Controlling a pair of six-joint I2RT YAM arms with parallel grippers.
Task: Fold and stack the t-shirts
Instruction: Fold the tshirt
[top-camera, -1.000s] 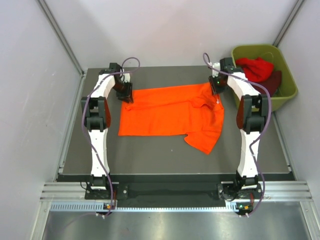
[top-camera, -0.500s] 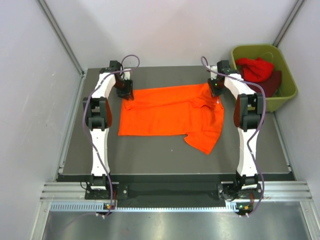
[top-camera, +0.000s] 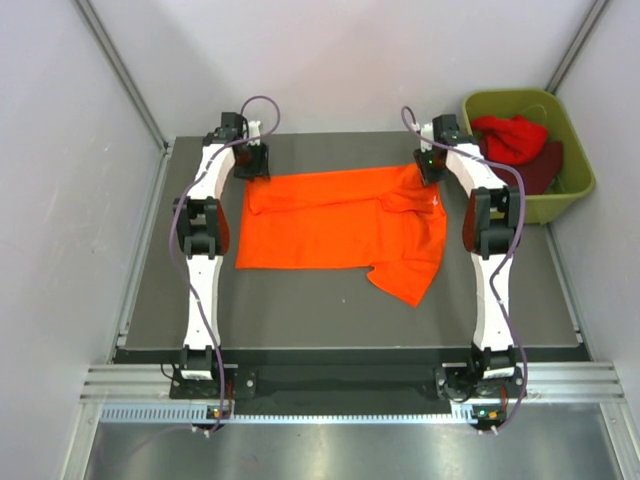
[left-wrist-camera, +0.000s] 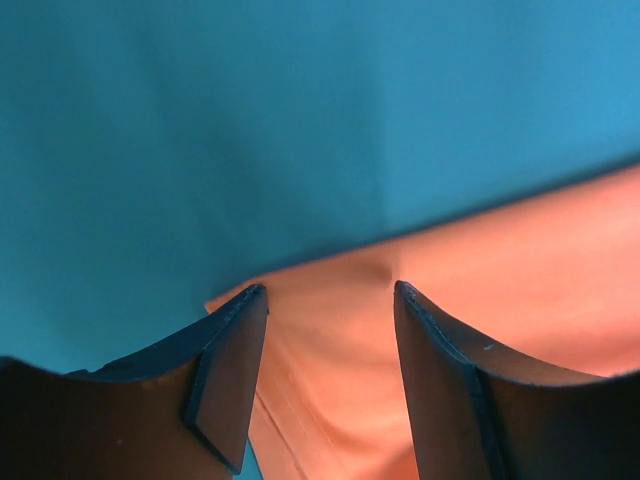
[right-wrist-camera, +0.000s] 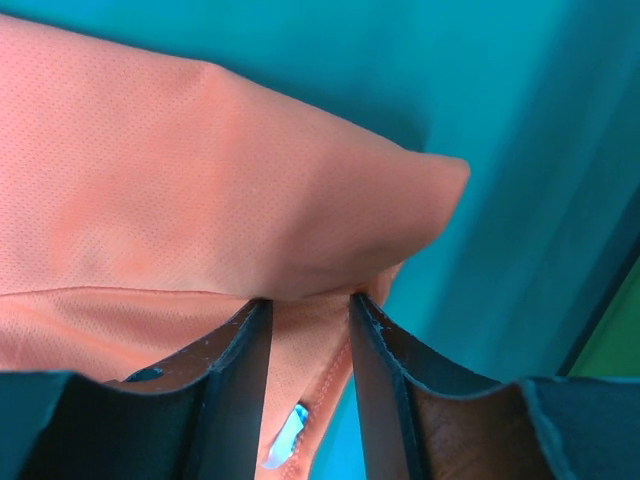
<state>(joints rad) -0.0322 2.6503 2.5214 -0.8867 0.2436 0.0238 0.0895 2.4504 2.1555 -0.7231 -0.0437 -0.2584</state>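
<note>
A dark grey table sits between pale walls, metal rails along its near edge.

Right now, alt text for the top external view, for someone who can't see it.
An orange t-shirt lies spread on the dark table, with the left arm and right arm reaching to its two far corners. An olive-green tub at far right holds a red shirt and a maroon shirt.

three t-shirts — one tub, two claws.
</note>
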